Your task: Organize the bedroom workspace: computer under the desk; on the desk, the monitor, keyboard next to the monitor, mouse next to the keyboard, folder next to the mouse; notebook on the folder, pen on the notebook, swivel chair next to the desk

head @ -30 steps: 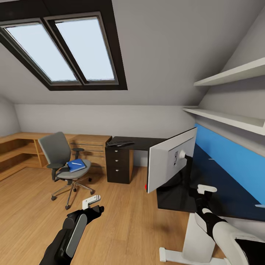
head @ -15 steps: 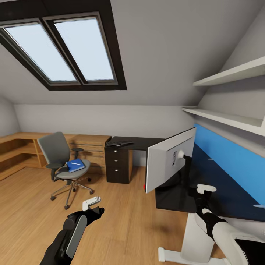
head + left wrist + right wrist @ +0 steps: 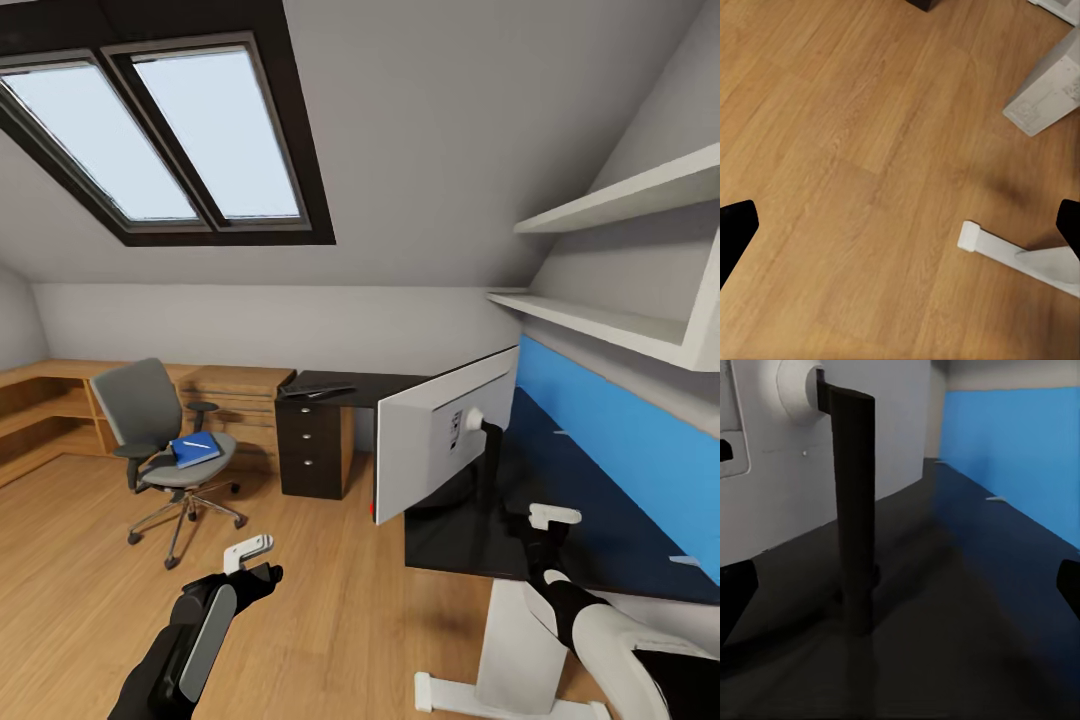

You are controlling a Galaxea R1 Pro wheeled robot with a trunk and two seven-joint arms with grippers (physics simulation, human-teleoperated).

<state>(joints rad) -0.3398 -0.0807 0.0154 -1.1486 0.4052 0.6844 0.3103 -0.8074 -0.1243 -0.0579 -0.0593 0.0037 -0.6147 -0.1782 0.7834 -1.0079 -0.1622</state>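
Observation:
The monitor (image 3: 440, 440) stands on the near wing of the black desk (image 3: 590, 530), its white back toward me. My right gripper (image 3: 548, 522) hovers open over the desktop just behind the monitor's thin black neck (image 3: 855, 510). The keyboard (image 3: 316, 390) lies on the desk's far wing above the drawers (image 3: 310, 450). Out on the floor, the swivel chair (image 3: 150, 420) holds the blue folder (image 3: 195, 451) with the white pen (image 3: 197, 443) on top. My left gripper (image 3: 252, 560) hangs open over bare floor. A white-grey box (image 3: 1050, 90), possibly the computer, stands on the floor.
A white desk leg (image 3: 520, 640) with a flat foot (image 3: 982, 240) stands close to my right side. Light wooden cabinets (image 3: 60, 410) line the far left wall. Two shelves (image 3: 620, 330) jut out over the desk, and wood floor (image 3: 330, 600) lies between me and the chair.
The whole picture has slid left, so the camera has turned a little to the right. Both grippers keep their places in the view and stay open.

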